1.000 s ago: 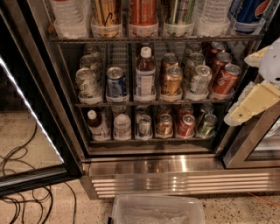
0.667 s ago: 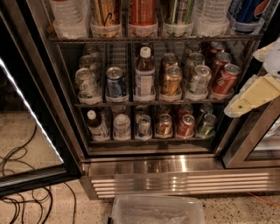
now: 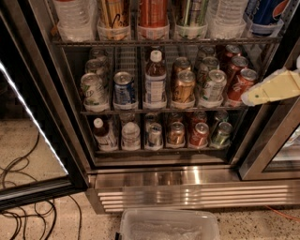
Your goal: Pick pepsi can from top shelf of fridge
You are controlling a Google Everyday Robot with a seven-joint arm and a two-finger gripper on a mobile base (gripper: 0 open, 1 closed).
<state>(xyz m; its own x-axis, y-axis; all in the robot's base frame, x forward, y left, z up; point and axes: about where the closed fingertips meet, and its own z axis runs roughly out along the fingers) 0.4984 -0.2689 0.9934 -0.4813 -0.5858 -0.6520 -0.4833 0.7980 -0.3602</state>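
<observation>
Gripper (image 3: 262,93) had risen slightly at the right side of the fridge (image 3: 187,180); spread open. Pepsi can (image 3: 265,11) stood ungrasped above it, at the right edge of the top shelf (image 3: 154,42). Judged: approach under way.

Cream tool (image 3: 252,96) juts in from right edge, tip pointing left

Dim fridge (image 3: 187,179) interior, bright light strip (image 3: 33,118) at left, pale end effector (image 3: 253,96) at right edge
</observation>
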